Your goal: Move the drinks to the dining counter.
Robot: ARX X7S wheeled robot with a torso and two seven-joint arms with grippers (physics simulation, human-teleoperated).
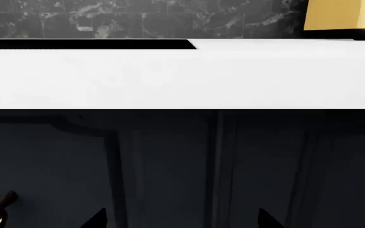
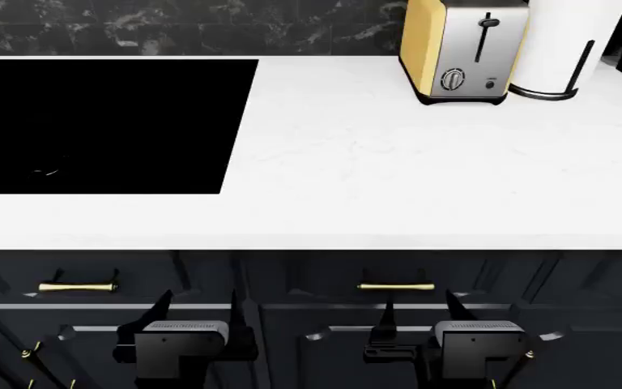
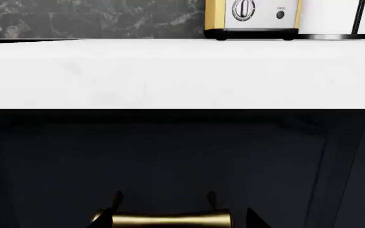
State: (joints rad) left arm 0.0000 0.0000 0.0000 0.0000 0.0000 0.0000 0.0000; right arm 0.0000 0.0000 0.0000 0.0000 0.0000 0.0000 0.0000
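Both grippers sit low in front of the dark navy cabinets (image 2: 289,324), below the edge of the white marble counter (image 2: 419,170). In the head view the left gripper (image 2: 198,312) has its black fingers spread apart, nothing between them. The right gripper (image 2: 419,312) looks the same, parted and empty, though its fingertips blend into the dark cabinet front, so that's my best read.

No bottles show in any of the three views, so I can't place the drinks relative to either gripper. The wide plain counter with the sink cut-out isn't in frame either.

On the marble top: black cooktop (image 2: 95,121) at the robot's left, yellow and silver toaster (image 2: 462,53) at the back right against the dark stone backsplash (image 2: 181,24), white paper towel roll (image 2: 565,44) just beside the toaster.

Brass drawer handles on the cabinet front: one (image 2: 77,286) above the left gripper, one (image 2: 395,286) above the right. The right wrist view shows a brass handle (image 3: 163,218) close up, counter edge above it.
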